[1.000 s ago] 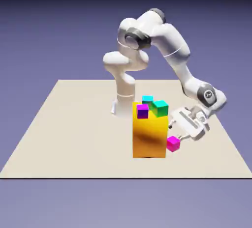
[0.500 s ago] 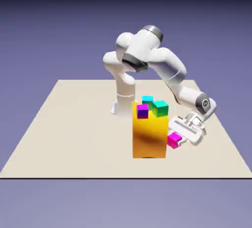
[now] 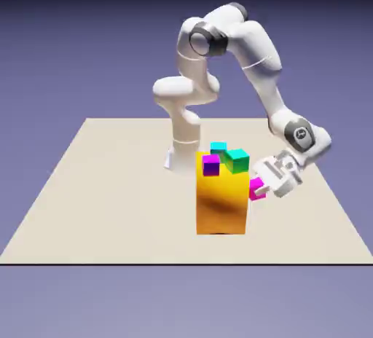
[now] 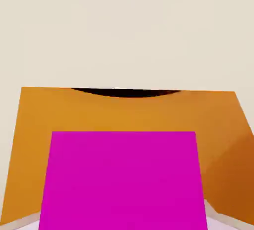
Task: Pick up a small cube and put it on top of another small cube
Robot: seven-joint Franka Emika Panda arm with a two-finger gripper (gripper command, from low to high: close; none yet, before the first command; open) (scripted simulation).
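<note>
My gripper (image 3: 261, 186) is shut on the small magenta-pink cube (image 3: 256, 188), holding it in the air just off the right side of the tall orange block (image 3: 221, 202). In the hand view the pink cube (image 4: 123, 179) fills the lower middle and hides the fingertips, with the orange block (image 4: 124, 110) right behind it. On top of the orange block stand a purple cube with a violet front (image 3: 211, 164), a green cube (image 3: 237, 159) and a cyan cube (image 3: 218, 146).
The robot base (image 3: 182, 147) stands behind the orange block near the middle of the beige table (image 3: 109, 198). The arm comes down to the exterior view's right of the block.
The gripper has shut on the pink cube and lifted it from the table, up along the orange block's right side.
</note>
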